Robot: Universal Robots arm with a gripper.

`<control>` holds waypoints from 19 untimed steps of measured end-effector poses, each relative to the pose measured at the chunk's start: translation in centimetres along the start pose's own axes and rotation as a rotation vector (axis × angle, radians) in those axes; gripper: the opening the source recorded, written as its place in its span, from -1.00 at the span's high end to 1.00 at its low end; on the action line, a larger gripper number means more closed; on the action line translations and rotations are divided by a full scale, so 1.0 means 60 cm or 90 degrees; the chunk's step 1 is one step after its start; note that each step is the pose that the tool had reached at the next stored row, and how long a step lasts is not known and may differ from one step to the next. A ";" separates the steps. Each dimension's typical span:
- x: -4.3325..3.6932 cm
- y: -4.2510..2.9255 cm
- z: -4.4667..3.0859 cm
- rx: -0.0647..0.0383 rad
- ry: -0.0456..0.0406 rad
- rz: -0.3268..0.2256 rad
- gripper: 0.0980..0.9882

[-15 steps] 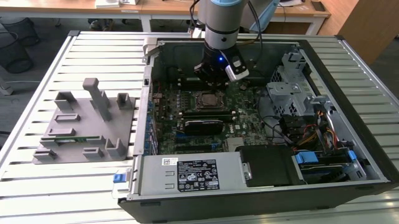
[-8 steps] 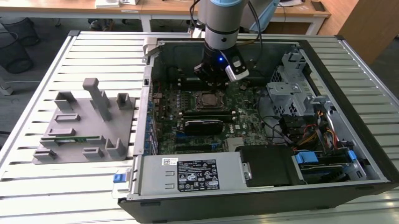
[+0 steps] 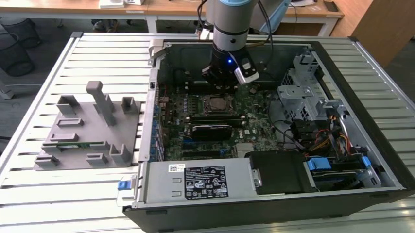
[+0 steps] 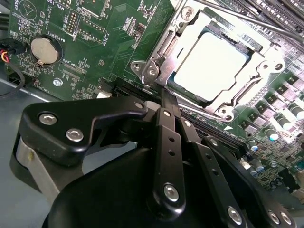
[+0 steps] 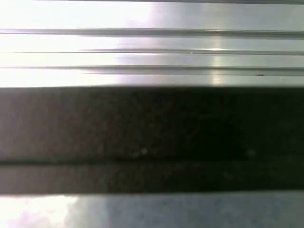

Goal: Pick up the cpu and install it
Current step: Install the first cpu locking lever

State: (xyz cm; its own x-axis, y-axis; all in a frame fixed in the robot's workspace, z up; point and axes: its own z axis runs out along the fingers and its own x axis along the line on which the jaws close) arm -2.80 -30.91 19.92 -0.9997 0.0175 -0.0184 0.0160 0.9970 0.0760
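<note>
The slatted metal bench point(image 3: 104, 53) carries the open black computer case point(image 3: 363, 87), with the green motherboard point(image 3: 214, 121) lying flat inside it, and the arm's gripper point(image 3: 224, 80) hangs just over the board's far part — its jaws are shut, with nothing between them. In the second wrist view the cpu point(image 4: 211, 66), a flat square with a pale, smooth metal top, already sits in the shiny steel socket frame point(image 4: 156, 61). The risk, as I judge it — a slight tilt or a sideways nudge from the black linkage close by could unseat the chip or bend the socket's fine contacts.
</note>
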 end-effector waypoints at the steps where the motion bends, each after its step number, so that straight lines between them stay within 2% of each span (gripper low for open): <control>1: 0.000 0.000 0.000 0.000 0.0000 0.000 0.96; 5: 0.000 -0.001 0.000 0.003 0.0002 0.000 0.96; 15: 0.000 -0.001 0.002 0.017 -0.0001 0.000 0.96; 19: 0.000 -0.001 0.005 0.021 0.0000 0.000 0.96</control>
State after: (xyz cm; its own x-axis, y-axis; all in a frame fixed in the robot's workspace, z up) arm -2.80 -30.96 19.61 -0.9997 0.0169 -0.0184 0.0161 0.9990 0.0428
